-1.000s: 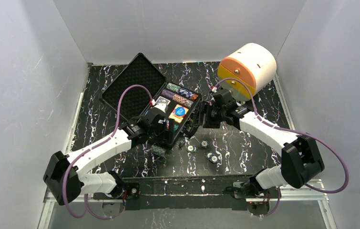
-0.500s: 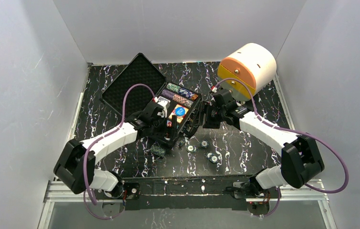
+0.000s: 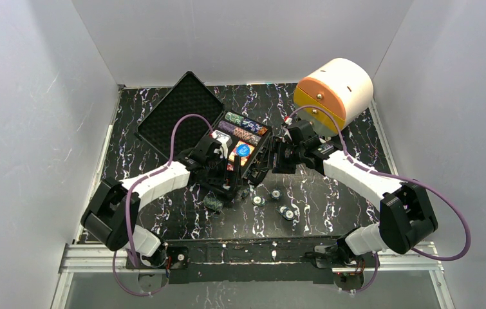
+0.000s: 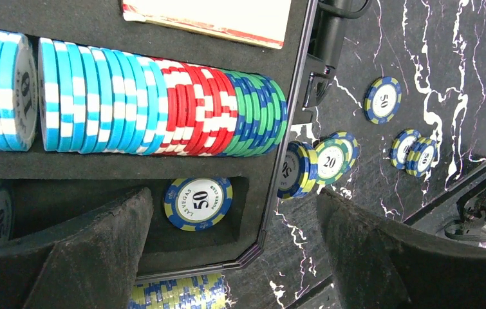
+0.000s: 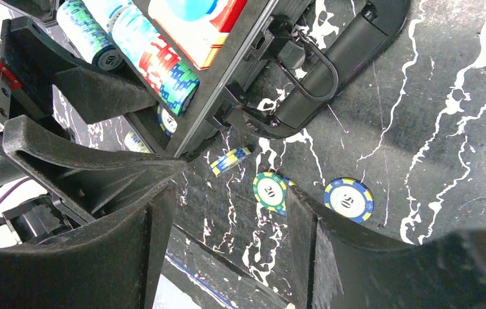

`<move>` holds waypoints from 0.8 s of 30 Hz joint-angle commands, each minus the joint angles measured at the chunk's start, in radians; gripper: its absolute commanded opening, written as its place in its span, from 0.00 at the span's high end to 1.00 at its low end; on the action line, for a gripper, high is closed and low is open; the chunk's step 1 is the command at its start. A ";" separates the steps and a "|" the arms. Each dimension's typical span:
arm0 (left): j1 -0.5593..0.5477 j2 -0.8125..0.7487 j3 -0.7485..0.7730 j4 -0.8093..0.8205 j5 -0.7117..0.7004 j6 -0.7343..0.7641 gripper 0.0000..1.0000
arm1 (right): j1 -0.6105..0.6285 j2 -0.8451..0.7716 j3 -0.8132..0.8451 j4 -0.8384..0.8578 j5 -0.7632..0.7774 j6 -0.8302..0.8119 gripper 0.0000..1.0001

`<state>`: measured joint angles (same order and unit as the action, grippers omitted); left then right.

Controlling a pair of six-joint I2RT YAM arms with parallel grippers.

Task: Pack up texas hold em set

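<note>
Left fingers [image 4: 98, 257] are spread wide and gripping nothing, hanging right over the near chip slot of the open case [image 4: 118, 166], which sits mid-desk with its lid [image 3: 179, 116] laid flat to the far left. Between the tips a single 50 chip [image 4: 198, 203] lies face up on the slot floor. One slot up, the chip row [image 4: 163, 106] stands on edge, running along the case's short axis, and the card deck [image 4: 214, 16] is seated beyond it. What matters now is the strays: the loose chips are outside the case, on the desk [image 3: 330, 187] just past its handle-side rim. A 20 chip [image 4: 332, 158] is close by the rim, another 50 chip [image 4: 382, 100] and a pair [image 4: 414, 154] a bit further out, all flat, and a short stack [image 4: 176, 296] lies on its side just outside the near corner. From my left fingers that's a sideways hop over the rim. My right fingers [image 5: 111, 244] are partly spread, also empty, parked beside the handle [image 5: 336, 64], and in the wrist view that 20 chip sits in line with their gap. I reckon the right arm is the nearer one for those. Flat chips on a hard desk will be awkward to pinch, so I'd expect to work an edge.
</note>
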<state>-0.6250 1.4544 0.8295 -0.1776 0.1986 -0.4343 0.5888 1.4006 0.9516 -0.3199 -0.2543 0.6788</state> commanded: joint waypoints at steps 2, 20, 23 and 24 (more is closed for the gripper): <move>0.005 0.044 0.017 -0.053 0.097 0.014 0.05 | -0.005 -0.020 0.000 0.025 -0.017 0.005 0.29; -0.014 -0.009 0.088 -0.133 0.302 0.025 0.20 | -0.007 0.024 0.000 0.053 -0.024 0.015 0.31; -0.023 -0.029 0.100 -0.142 0.295 0.019 0.20 | -0.007 0.026 -0.002 0.052 -0.023 0.016 0.31; -0.026 -0.033 0.109 -0.147 0.292 0.019 0.20 | -0.006 0.026 -0.002 0.051 -0.025 0.015 0.31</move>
<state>-0.5999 1.4803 0.8932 -0.2619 0.3099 -0.3771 0.5884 1.4216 0.9512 -0.2951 -0.2653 0.6895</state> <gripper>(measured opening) 0.806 0.693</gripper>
